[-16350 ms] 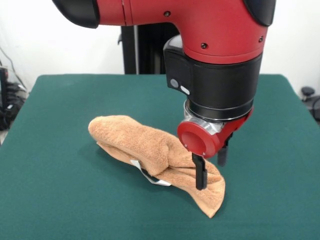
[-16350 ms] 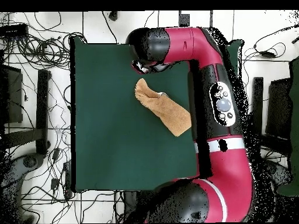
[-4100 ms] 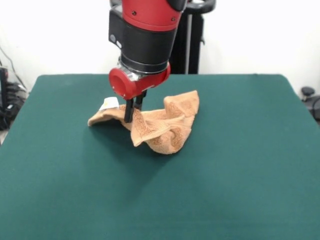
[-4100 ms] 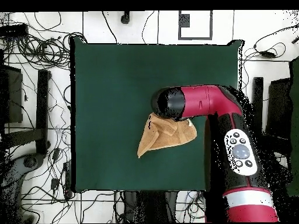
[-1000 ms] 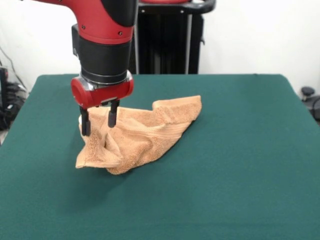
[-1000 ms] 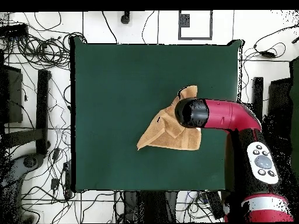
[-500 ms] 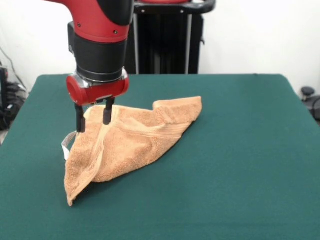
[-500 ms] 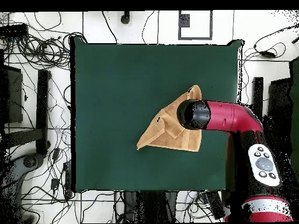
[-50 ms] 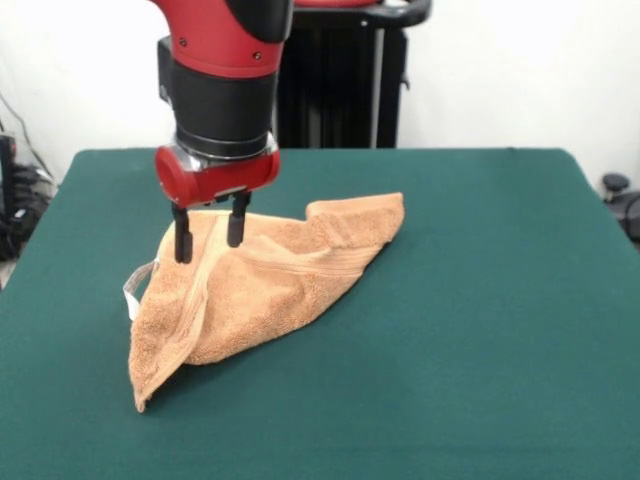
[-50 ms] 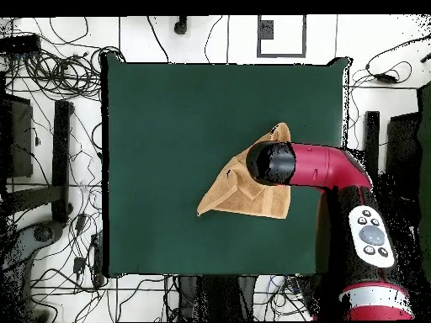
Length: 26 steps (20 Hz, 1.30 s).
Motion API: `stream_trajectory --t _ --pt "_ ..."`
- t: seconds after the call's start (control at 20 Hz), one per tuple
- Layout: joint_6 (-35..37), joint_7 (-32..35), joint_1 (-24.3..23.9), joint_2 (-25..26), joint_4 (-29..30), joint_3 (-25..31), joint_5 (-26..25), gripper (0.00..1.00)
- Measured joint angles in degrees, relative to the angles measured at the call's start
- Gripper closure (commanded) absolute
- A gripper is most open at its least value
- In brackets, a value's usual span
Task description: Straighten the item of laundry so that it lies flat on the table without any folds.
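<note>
Clearly the soft orange-tan terry towel (image 9: 262,285) lay folded into a rough triangle on the dark green felt worktop (image 9: 480,330), left of centre, its small white tag (image 9: 134,285) at the left edge. Above its far left part, the black gripper (image 9: 209,232) hung spread, pinching nothing. Limp cloth; probably best pinched at the near-left corner.

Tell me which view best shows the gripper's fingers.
The front view: the gripper hangs open just above the towel, both dark fingers plainly apart. In the overhead view the arm's wrist covers the gripper, so nothing of its fingers shows.
</note>
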Motion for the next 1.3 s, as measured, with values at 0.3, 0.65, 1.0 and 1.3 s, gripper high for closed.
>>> stream_trajectory --t 0.3,0.65,1.0,1.3 --pt "0.0 0.0 1.2 -0.6 0.3 -0.6 1.6 0.00" --pt "0.0 0.0 1.9 -0.7 2.1 -1.1 3.1 0.00" --pt "0.0 0.3 1.9 -0.7 5.3 -2.5 4.6 0.00" --pt "0.0 0.4 2.0 -0.7 7.8 -3.7 5.2 0.00"
